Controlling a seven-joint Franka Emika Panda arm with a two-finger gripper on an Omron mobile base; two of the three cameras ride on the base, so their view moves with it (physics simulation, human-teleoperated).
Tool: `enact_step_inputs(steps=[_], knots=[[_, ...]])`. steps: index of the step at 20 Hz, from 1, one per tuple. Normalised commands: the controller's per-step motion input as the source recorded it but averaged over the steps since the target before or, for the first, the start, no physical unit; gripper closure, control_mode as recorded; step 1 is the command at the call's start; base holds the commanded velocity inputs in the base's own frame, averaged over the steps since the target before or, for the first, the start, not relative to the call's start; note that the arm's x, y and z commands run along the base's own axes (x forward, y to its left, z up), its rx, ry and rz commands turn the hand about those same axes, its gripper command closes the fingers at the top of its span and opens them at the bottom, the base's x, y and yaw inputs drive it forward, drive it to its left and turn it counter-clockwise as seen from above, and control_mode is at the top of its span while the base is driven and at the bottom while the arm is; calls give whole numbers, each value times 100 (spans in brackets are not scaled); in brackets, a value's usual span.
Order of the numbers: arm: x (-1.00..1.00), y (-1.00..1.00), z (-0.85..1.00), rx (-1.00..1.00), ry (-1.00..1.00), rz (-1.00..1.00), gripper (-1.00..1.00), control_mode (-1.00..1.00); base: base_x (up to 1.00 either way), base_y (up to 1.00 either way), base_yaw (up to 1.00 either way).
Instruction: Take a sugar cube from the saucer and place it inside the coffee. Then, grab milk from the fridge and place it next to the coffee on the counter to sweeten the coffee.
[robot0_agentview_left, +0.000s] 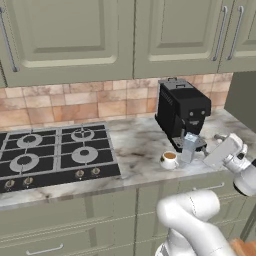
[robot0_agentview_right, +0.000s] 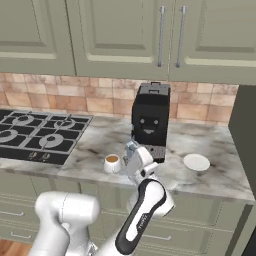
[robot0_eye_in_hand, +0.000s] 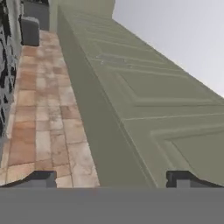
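Note:
The coffee (robot0_agentview_left: 169, 160) (robot0_agentview_right: 112, 162), a white cup of brown liquid, stands near the front edge of the marble counter (robot0_agentview_left: 137, 142) (robot0_agentview_right: 215, 177). Just right of it the pale grey-blue milk (robot0_agentview_left: 189, 147) (robot0_agentview_right: 131, 148) stands upright, in front of the coffee machine. My gripper (robot0_agentview_left: 211, 151) (robot0_eye_in_hand: 111, 178) is right of the carton and apart from it. It is open, with nothing between its fingertips (robot0_eye_in_hand: 43, 178), and it looks up at the backsplash and wall cabinets. The white saucer (robot0_agentview_right: 196, 161) lies further right. No sugar cube can be made out.
A black coffee machine (robot0_agentview_left: 181, 112) (robot0_agentview_right: 150, 120) stands against the brick backsplash. A black gas hob (robot0_agentview_left: 55, 150) (robot0_agentview_right: 37, 134) fills the counter's left part. A tall dark panel (robot0_agentview_right: 245, 130) bounds the counter on the right; I cannot tell whether it is the fridge.

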Motion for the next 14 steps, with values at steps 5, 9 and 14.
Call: enact_step_inputs(steps=[5,9,14], knots=[[-15,97,100,-37,-49,0,-100,-100,0,0,0],[-1,100,100,-42,-34,0,-100,-100,0,0,0],[0,100,100,-45,-24,0,-100,-100,0,0,0]])
